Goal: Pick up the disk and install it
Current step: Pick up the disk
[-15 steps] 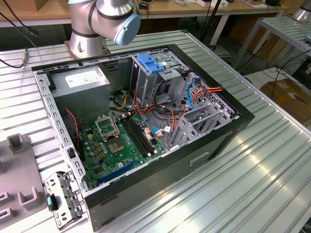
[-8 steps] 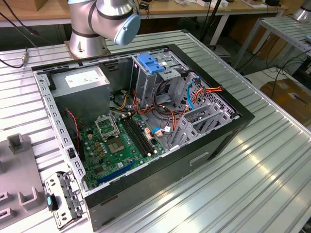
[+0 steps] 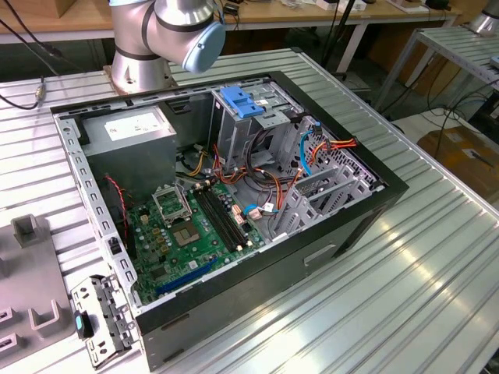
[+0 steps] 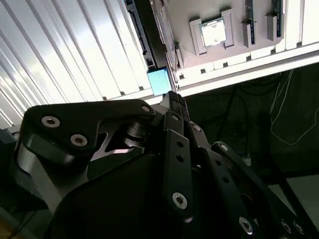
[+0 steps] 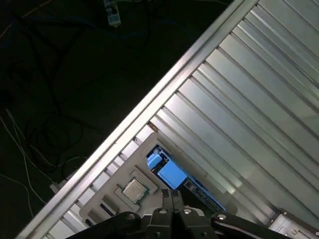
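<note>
Hovering over the ribbed metal counter [image 5: 259, 99] near its edge, the pincer [image 5: 172, 195] has its two fingers pressed together with nothing held between them. In both wrist views the disk [image 5: 172, 175] [image 4: 158, 82] lies just beyond the fingertips. Its bright blue end is nearest the pincer, and its dark body runs away along the side of a pale grey tray [image 5: 107, 199]. A processor chip [image 5: 133, 189] sits in that tray beside it. The tips do not touch the blue end.
</note>
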`<state>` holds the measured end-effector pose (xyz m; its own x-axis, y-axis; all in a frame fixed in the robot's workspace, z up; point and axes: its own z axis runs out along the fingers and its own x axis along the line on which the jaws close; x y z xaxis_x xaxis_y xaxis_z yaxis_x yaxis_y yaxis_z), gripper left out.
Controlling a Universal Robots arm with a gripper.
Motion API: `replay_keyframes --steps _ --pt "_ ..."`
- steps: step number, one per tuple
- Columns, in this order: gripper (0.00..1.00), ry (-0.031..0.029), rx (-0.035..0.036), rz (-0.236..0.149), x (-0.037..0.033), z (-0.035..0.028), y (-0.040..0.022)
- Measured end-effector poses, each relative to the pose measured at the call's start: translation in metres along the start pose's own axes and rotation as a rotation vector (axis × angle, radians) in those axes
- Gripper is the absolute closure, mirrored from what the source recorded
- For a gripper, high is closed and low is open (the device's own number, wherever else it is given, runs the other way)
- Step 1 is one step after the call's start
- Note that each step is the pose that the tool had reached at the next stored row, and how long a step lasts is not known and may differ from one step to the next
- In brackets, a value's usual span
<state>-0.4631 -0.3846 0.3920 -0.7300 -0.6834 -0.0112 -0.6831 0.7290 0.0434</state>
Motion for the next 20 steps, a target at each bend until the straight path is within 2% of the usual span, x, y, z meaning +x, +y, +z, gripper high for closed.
replay_keyframes --steps 5,8,10,14,20 --pt "0.89 0.0038 -0.0010 -0.088 0.0000 0.0000 0.0000" --pt "0.89 0.0078 -0.0020 -0.180 0.0000 0.0000 -0.0001" --pt "0.89 0.0099 -0.0026 -0.227 0.0000 0.0000 0.0000" --pt "0.89 0.0161 -0.0041 -0.372 0.0000 0.0000 0.0000" --pt "0.89 0.0212 -0.0055 -0.489 0.0000 0.0000 0.0000"
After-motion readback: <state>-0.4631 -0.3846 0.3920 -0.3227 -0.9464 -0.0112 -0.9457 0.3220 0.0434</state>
